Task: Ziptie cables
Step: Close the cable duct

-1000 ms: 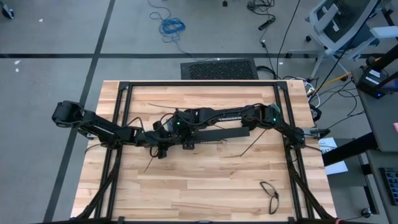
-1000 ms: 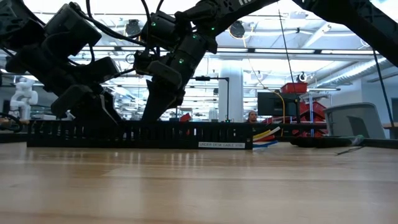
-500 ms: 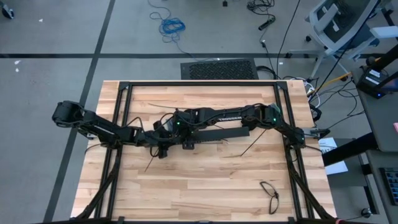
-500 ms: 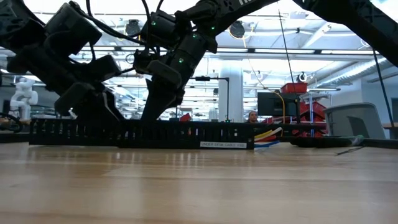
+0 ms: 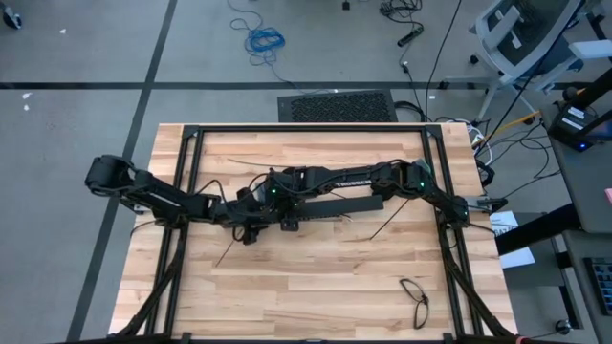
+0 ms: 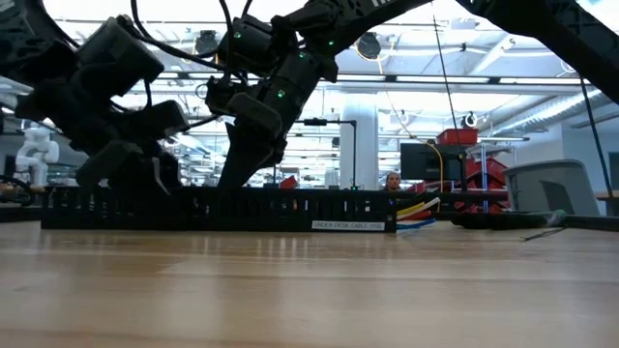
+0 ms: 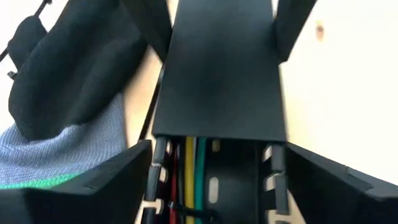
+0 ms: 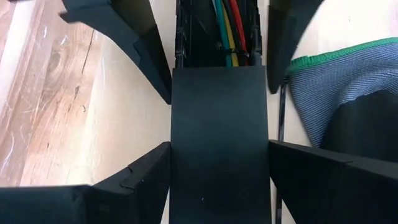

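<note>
Widening around the slotted tray (image 7: 219, 81), the left hand (image 7: 214, 180) has just let go, while the right hand (image 8: 219, 168) straddles the same end, partly open, cables (image 8: 229, 28) lying inside on the desk (image 5: 316, 277), not yet tied.

Both arms crowd slotted bar (image 5: 330, 207), bare table (image 5: 316, 287) in front

You're working in a robotics lab or industrial workshop; a wooden table (image 5: 316, 277) is sitting in a black frame on grey concrete floor (image 5: 76, 57); loose cables (image 5: 263, 40) are lying about; an office chair (image 5: 521, 38) is standing nearby; a white humanoid robot (image 6: 37, 145) and red equipment (image 6: 474, 159) are showing behind under ceiling lights.
</note>
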Robot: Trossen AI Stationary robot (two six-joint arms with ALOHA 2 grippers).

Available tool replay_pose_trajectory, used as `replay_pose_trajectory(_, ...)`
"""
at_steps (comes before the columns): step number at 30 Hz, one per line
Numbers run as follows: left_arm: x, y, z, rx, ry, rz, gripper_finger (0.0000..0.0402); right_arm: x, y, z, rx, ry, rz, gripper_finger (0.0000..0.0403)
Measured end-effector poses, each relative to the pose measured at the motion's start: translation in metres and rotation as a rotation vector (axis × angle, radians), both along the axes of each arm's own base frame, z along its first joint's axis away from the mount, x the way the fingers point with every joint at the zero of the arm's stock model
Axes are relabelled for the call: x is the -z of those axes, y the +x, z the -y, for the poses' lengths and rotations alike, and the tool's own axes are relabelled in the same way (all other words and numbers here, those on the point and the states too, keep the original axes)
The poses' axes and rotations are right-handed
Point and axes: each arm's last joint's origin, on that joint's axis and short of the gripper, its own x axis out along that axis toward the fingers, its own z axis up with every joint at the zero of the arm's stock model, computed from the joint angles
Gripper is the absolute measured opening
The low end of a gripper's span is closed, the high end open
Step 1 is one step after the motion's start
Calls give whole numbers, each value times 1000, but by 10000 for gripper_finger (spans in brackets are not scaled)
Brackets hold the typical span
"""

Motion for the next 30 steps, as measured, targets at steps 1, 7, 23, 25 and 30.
replay_pose_trajectory(1,1,0,-1,-5,1,-7,350,0,0,0,1,-1,0,240)
replay_pose_trajectory(7,7,1,-4,-24,3,-42,395,0,0,0,1,-1,-1,240)
replay_pose_trajectory(23,-32,0,3,33,12,-39,398,0,-1,0,1,-1,-11,240)
replay_pose_trajectory(25,-39,-5,6,58,17,-18,398,0,-1,0,1,-1,-13,240)
replay_pose_trajectory(30,-55,-18,15,120,4,33,398,0,-3,0,1,1,-27,240)
